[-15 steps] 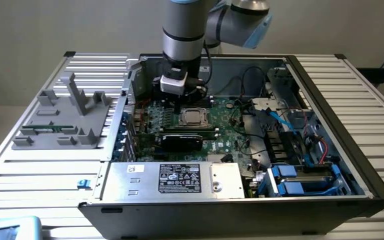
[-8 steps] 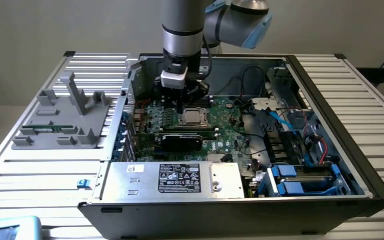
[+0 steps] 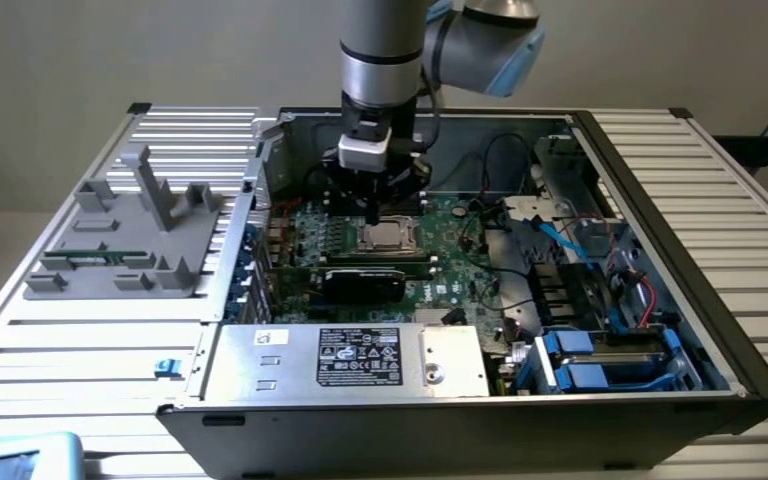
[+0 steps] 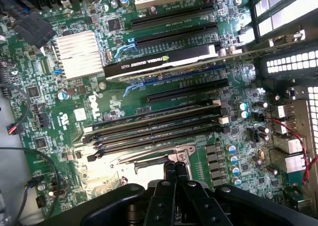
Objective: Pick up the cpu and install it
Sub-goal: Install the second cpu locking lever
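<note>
Cpu point(image 3: 386, 236) already sits in the socket point(image 3: 387, 250). Gripper point(image 3: 375, 213) hovers just above it, fingers point(image 4: 170, 170) pressed together, holding nothing. Socket bracket looks unlatched.

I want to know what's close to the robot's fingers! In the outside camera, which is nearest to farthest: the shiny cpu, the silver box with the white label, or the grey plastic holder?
1. The cpu: right under the gripper, on the motherboard.
2. The silver box: at the case's front edge.
3. The grey plastic holder: outside the case, at the exterior view's left.
</note>
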Motion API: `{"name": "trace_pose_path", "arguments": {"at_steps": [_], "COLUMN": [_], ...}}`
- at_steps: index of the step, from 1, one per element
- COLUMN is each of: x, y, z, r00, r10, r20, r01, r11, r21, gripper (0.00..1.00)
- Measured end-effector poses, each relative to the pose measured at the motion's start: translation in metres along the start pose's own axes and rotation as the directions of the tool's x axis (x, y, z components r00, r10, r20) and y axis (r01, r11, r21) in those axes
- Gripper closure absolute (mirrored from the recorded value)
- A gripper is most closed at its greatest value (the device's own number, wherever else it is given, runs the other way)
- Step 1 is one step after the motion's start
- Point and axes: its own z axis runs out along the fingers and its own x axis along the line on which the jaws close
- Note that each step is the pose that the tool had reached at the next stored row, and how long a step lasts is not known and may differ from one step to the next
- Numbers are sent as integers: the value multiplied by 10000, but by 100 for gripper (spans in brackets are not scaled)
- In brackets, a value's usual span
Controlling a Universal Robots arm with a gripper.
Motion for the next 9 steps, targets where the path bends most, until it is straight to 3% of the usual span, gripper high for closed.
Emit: {"name": "trace_pose_path", "arguments": {"at_steps": [9], "x": [162], "y": [-91], "z": [-114], "r00": [10000], "r10": [1], "r20": [-20], "r01": [-2], "r11": [10000], "r21": [-68], "gripper": [88]}}
